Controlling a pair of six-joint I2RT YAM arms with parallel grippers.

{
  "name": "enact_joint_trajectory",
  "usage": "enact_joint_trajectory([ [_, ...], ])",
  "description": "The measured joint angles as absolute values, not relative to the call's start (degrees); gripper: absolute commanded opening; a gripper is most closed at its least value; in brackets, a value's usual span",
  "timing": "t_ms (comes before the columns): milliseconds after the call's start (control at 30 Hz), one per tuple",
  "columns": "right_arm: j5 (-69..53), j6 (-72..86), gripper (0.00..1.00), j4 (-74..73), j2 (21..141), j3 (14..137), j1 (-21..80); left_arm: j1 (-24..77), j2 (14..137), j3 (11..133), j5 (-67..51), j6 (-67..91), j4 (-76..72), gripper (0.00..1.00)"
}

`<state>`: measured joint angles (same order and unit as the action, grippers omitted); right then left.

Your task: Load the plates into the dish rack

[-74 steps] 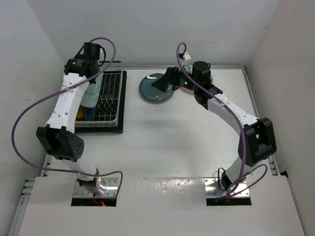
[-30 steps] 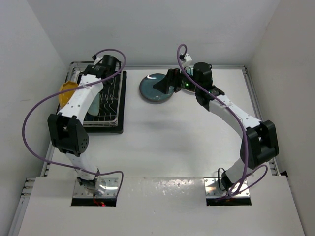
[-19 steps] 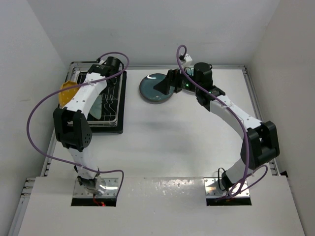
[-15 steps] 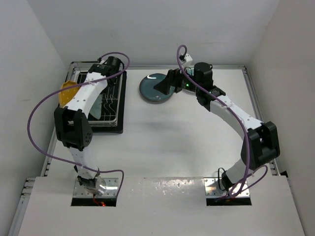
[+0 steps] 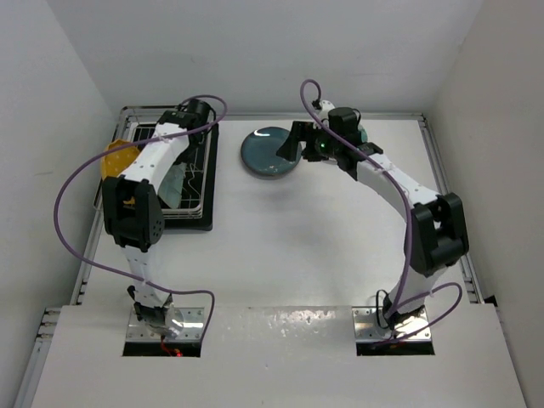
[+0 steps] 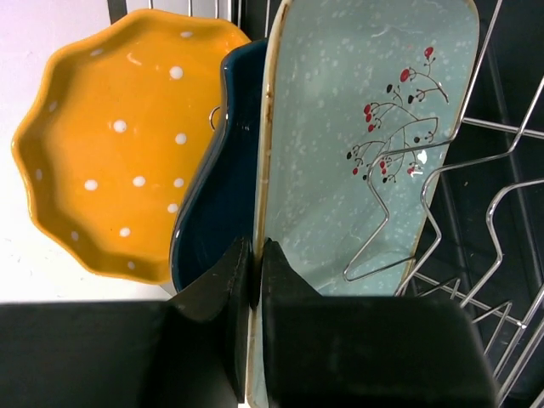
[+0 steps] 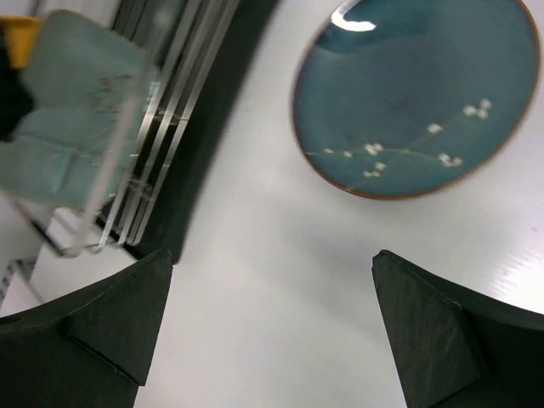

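three dishes are standing on edge at the dish rack (image 6: 510,212). the left claw (image 6: 255,272) is pinching the near rim of the pale green plate (image 6: 357,144), its two fingers closed narrow on that thin edge. gripping by the rim is likely keeping the plate upright, so it is sliding between the wire tines rather than lying flat across them. this plate is a rounded rectangle, speckled, with a small branch of red berries, and one bent wire is crossing in front of its face. the dark blue plate (image 6: 217,204) is sitting just behind it, wavy edge showing. the yellow-orange plate (image 6: 119,161), scalloped with white dots, is leaning beyond that at the rack's outer side; whether it is sitting in a slot, i cannot tell.

the right claw (image 7: 270,255) is hanging with fingers spread wide, holding nothing, over the edge of the dark teal plate (image 7: 416,93), on the side away from the rack. that round plate is lying flat, apart from the rack and probably next to go in. it is showing a brown rim and a pale flowering sprig.
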<state>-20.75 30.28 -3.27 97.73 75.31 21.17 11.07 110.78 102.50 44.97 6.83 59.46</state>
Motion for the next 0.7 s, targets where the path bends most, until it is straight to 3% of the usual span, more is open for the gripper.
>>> enact_joint_trajectory([
  [100,-18.2,31.6,1.00,-5.7,101.5,77.1,20.6,10.8,110.8,102.9,44.8,6.5,59.6,0.29],
  [133,-17.3,32.2,1.00,-6.4,103.0,77.6,20.2,10.7,110.8,103.2,44.9,6.4,59.5,0.37],
  [333,-11.6,37.2,0.99,-11.4,115.7,86.3,18.5,10.5,110.8,107.3,45.2,5.0,59.2,0.57],
  [467,-8.9,40.2,0.87,-12.4,124.1,91.8,17.7,10.6,110.8,109.0,45.3,4.3,59.1,0.60],
  [600,-7.4,43.7,0.64,-12.2,129.7,93.7,17.6,10.6,110.3,110.6,44.6,3.4,59.1,0.63],
  [700,-7.5,47.0,0.61,-10.3,132.8,96.2,17.6,10.5,108.5,111.1,41.9,2.3,59.0,0.64],
])
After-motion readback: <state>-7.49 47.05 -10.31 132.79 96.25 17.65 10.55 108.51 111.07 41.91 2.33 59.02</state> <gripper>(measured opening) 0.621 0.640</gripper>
